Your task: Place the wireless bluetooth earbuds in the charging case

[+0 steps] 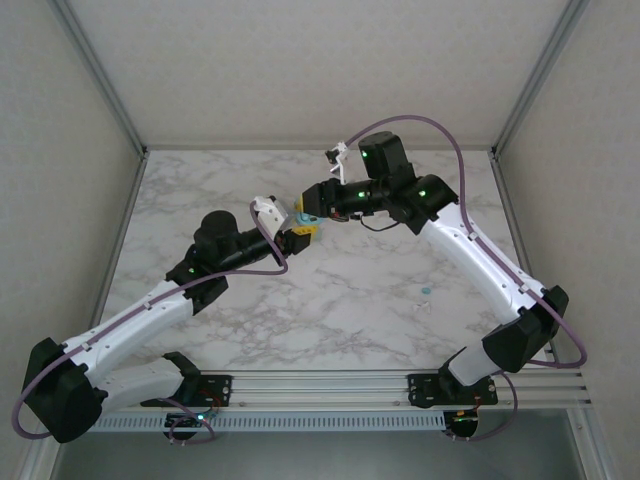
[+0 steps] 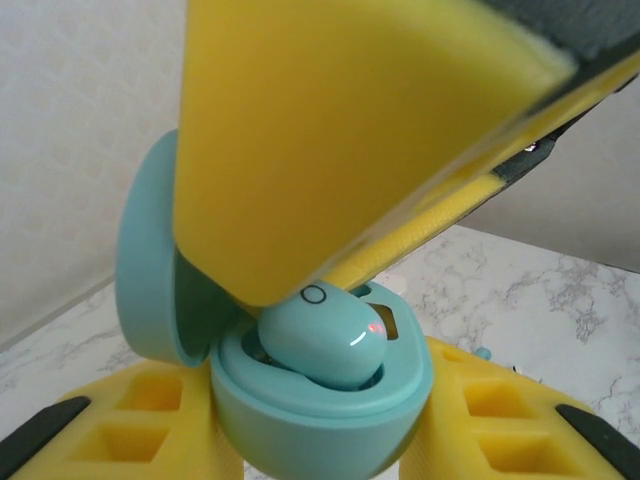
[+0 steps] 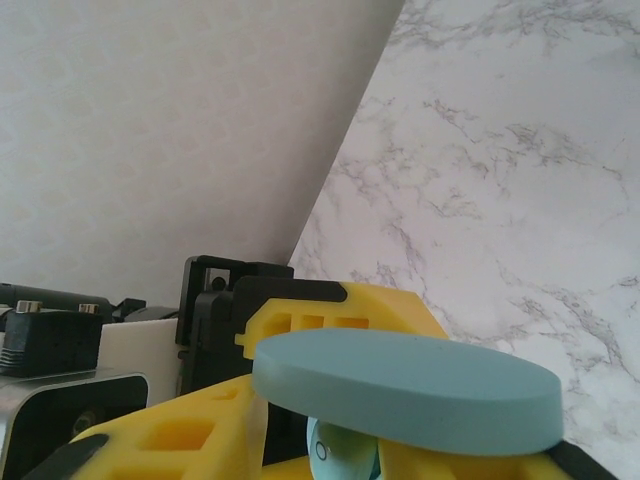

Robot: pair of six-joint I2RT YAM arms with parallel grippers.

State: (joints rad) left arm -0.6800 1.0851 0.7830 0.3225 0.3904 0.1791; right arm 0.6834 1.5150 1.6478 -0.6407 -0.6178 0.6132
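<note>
The left gripper is clamped on the case, with a yellow finger pressed against each side of its lower half. The case's mouth faces up. Its lid is swung back on the hinge and stands nearly upright at the left of this gripper's own view. Seen from the right wrist, the lid's oval has its long axis running across the view.

One earbud lies in the mouth, its long axis roughly level from one finger toward the other. Its rounded end, with a small pink light, points to the right-hand finger, and there is a ring mark on top.

The right gripper is just above. A broad yellow pad comes down over the earbud, with its lower edge at the earbud's top. I cannot tell whether they touch. Its jaws stand partly apart and are not closed on anything.

Well off to the right of both grippers, the second earbud lies on the marble table, with a small white bit just beside it.
</note>
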